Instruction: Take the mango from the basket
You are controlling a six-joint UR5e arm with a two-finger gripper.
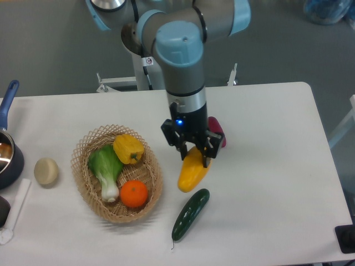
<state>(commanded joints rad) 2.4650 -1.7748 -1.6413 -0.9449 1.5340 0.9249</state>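
Clamping the mango (192,170) near its upper end, the gripper (193,152) held it outside the basket (151,194) (smooth skin likely slippery; a mid-body grip seemed safer).

White table (266,183) with a rounded far-right corner fills most of the view. Grey floor (50,50) beyond the far edge, even and matte. A white metal stand (119,83) rises behind the table, near its middle. Bluish translucent bag or cover (327,11) at upper right, cut off by the edge. Light is flat and diffuse; shadows are soft.
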